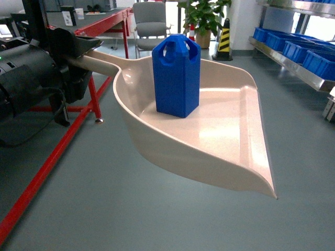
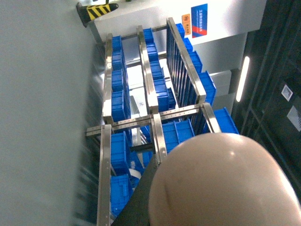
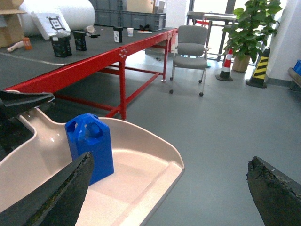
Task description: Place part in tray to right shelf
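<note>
The stainless steel roller shelf [image 1: 293, 65] lies far right of the left tool [image 1: 78, 44], which is clamped on the handle of the cream dustpan-shaped tray [image 1: 230, 151]. The tray's long axis points toward it. The small blue block part [image 1: 176, 76] stands upright inside the tray. Only the right wrist view shows the right tool [image 3: 169, 188], spread apart and empty.
</note>
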### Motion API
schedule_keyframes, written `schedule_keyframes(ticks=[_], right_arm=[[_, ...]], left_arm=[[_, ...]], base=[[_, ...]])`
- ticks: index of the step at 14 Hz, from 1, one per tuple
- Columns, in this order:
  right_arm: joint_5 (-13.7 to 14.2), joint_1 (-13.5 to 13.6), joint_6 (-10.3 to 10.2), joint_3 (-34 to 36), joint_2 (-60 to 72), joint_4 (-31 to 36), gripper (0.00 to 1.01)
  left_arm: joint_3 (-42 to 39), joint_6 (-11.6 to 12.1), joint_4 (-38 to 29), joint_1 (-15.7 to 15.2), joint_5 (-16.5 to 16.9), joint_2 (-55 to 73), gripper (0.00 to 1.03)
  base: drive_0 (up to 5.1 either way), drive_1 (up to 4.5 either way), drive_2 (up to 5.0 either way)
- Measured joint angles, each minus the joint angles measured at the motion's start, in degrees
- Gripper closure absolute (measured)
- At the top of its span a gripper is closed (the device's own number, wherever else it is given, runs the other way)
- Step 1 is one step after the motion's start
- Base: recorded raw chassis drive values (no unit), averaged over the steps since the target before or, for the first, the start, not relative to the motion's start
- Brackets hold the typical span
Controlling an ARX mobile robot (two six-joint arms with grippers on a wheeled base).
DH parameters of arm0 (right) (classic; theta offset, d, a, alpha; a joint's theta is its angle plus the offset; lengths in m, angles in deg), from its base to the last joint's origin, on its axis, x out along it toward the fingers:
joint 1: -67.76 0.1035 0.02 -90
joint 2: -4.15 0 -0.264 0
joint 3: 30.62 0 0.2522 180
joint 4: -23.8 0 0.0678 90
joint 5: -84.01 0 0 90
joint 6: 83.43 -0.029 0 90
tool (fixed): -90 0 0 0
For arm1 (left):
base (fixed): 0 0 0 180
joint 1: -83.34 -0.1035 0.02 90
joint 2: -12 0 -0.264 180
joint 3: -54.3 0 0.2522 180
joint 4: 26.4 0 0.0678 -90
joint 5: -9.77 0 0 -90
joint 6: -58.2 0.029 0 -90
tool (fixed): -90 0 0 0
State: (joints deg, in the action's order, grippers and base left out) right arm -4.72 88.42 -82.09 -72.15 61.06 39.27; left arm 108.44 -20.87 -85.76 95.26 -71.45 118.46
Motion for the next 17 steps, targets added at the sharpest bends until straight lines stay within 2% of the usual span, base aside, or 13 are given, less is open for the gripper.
schedule_keyframes(ticks=[17], right_arm=[[0.0,0.0,0.0,0.0,0.0,-0.1,0.03]], left_arm=[[0.0,0.0,-0.2,0.0,0.0,-0.2,0.89]], base=[[0.0,4.14,-4.2]])
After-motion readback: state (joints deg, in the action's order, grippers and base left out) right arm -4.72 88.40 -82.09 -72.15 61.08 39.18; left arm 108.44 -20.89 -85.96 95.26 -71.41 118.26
